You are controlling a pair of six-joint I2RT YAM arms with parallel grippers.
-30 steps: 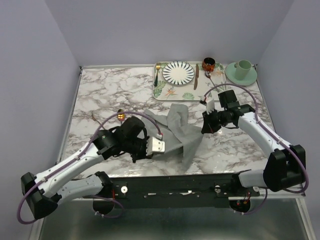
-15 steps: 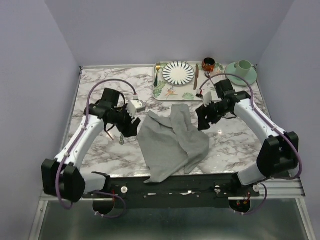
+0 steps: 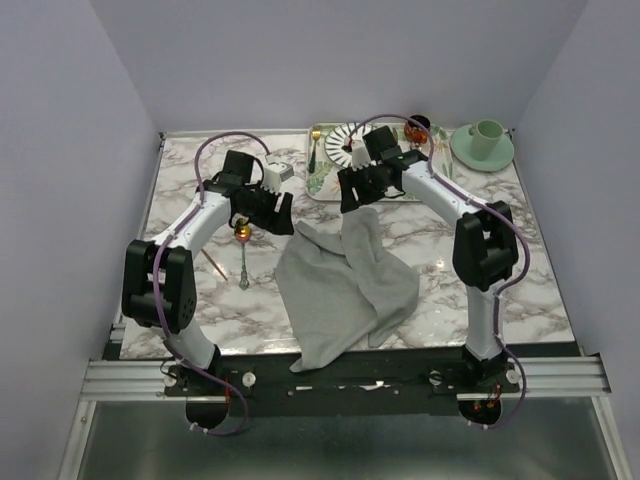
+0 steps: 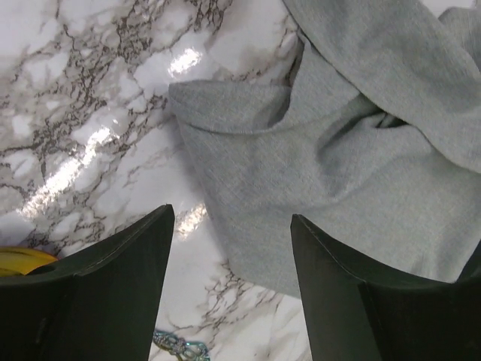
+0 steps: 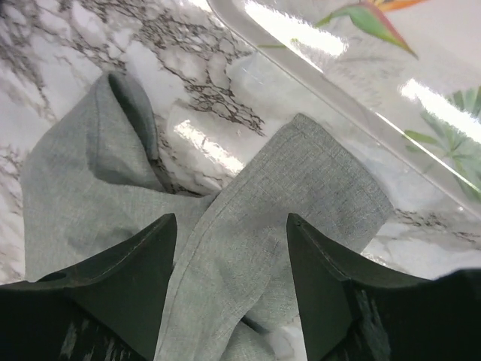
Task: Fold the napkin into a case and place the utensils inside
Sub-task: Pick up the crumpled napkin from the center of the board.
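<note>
The grey napkin [image 3: 345, 285] lies crumpled on the marble table, with one strip reaching up toward the tray. My left gripper [image 3: 280, 212] is open over the napkin's upper left corner [image 4: 248, 120], nothing between its fingers. My right gripper [image 3: 350, 195] is open just above the upper strip [image 5: 301, 195], also empty. The spoon [image 3: 243, 262] lies left of the napkin, its gold bowl [image 4: 22, 259] beside my left finger. A thin pinkish fork [image 3: 215, 262] lies further left. No case is formed.
The leaf-patterned tray [image 3: 330, 180] stands at the back with a striped plate [image 3: 345, 140] and a gold fork [image 3: 314, 150]; its clear rim [image 5: 361, 113] is just past the napkin strip. A dark cup [image 3: 418, 125] and a green cup on a saucer [image 3: 487, 140] stand at the back right.
Both grippers have opened and let go of the napkin, which dropped and spread on the table. The left arm swung out and far; the right arm moved left toward the tray.
</note>
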